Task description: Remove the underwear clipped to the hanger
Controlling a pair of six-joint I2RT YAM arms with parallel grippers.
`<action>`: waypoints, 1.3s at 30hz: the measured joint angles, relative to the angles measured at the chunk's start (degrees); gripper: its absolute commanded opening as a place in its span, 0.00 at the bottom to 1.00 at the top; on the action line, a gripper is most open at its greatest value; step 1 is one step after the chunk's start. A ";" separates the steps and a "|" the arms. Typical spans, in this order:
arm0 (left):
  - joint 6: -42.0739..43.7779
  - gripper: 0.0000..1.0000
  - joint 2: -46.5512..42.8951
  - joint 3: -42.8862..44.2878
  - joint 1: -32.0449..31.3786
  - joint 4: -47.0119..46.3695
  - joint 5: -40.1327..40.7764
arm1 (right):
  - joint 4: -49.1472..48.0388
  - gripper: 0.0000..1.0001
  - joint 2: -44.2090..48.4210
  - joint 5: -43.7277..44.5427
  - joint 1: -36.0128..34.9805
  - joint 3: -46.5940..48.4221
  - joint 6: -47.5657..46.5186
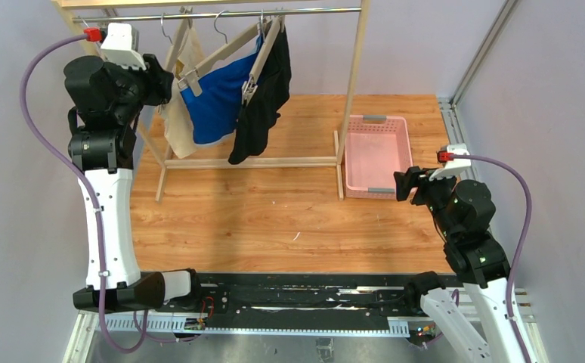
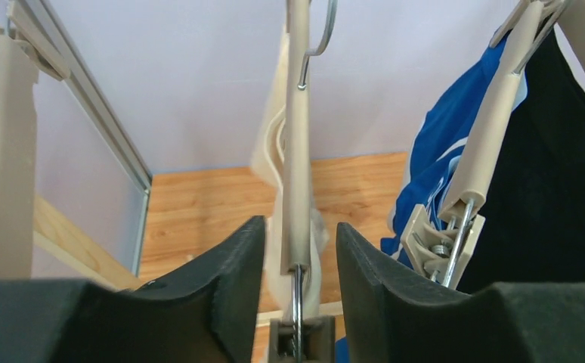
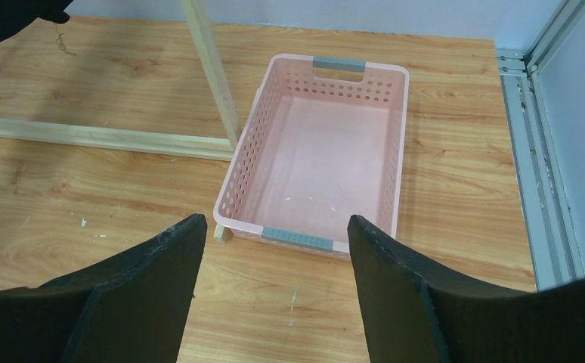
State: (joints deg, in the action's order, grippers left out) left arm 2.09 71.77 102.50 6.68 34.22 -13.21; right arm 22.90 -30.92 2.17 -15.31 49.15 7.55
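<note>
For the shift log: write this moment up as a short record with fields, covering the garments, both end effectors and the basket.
garments: cream-white pair, blue pair and black pair, all clipped to hangers on the rail
left end effector: raised at the second hanger from the left, jaws open on either side of it, gaps showing
right end effector: open, holding nothing, above the pink basket
basket contents: nothing
garments removed: none
</note>
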 measured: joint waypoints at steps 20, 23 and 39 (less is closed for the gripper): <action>-1.31 0.00 4.81 2.62 0.00 -2.19 0.04 | -0.28 0.70 1.18 -1.20 0.00 -0.50 0.00; -1.20 0.00 4.92 2.69 0.00 -2.21 0.04 | -0.42 0.70 1.18 -1.81 0.00 -1.03 0.02; -2.91 0.00 4.72 2.43 0.00 -7.80 1.70 | -0.83 0.70 1.18 -3.06 0.00 -1.99 0.02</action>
State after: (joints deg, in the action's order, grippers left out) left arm -0.82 76.49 104.92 6.68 26.41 -11.51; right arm 22.06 -29.74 -0.89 -15.31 47.16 7.57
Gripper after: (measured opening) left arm 0.269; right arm 0.701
